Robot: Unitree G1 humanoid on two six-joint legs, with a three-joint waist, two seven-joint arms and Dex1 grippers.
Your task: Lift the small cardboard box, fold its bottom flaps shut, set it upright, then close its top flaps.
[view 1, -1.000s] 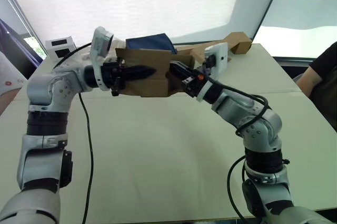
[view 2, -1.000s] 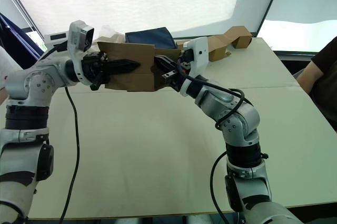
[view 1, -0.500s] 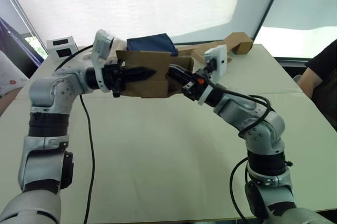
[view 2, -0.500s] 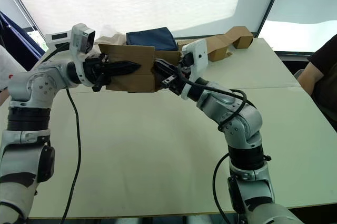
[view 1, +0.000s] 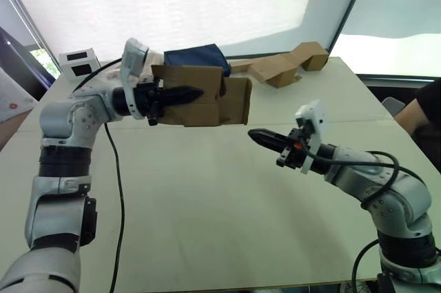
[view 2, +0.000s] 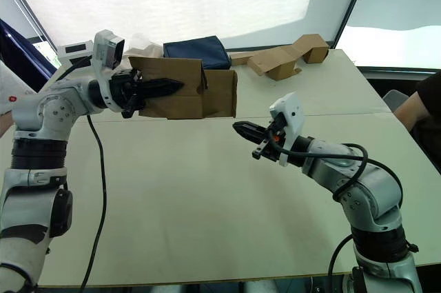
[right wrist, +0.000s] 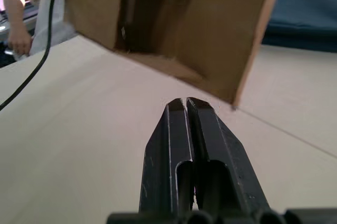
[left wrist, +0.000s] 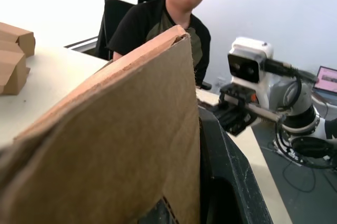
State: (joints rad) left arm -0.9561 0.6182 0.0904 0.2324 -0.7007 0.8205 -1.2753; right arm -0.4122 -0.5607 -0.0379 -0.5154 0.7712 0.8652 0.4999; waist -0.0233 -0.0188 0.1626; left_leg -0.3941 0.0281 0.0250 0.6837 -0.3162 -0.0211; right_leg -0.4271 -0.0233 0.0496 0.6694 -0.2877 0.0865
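Cardboard box: I see the small cardboard box (view 1: pixel 196 96), plain brown, held up off the bench (view 1: pixel 207 224) on its side, its open end turned toward my right arm.
Left gripper: my left gripper (view 1: pixel 185 94) has its black fingers clamped on one wall of the box, one finger lying along the outside face; this is the only thing carrying it.
Right gripper: my right gripper (view 2: pixel 241 129) hangs above the bench, well apart from the box, fingers pressed together with nothing between them, tips aimed at the open end.
Flaps: one of the bottom flaps (view 1: pixel 238 100) stands out past the box's end, not folded in; another shows as a small panel inside the opening in the right wrist view.
Risk, slip: with a single pinch on one thin wall, I judge that a push from the right fingers could twist or pull the box out of the grip.
Risk, crush: pressing off the crease could buckle the wall instead of folding the flap.
Risk, spring-back: a folded flap may reopen once released.
Bystander: a seated person (left wrist: pixel 168 23) is close to the bench edge, near the right arm's sweep.
Clutter: bigger bent cardboard pieces (view 1: pixel 286 64) and a dark blue bag (view 1: pixel 200 56) lie behind the box.
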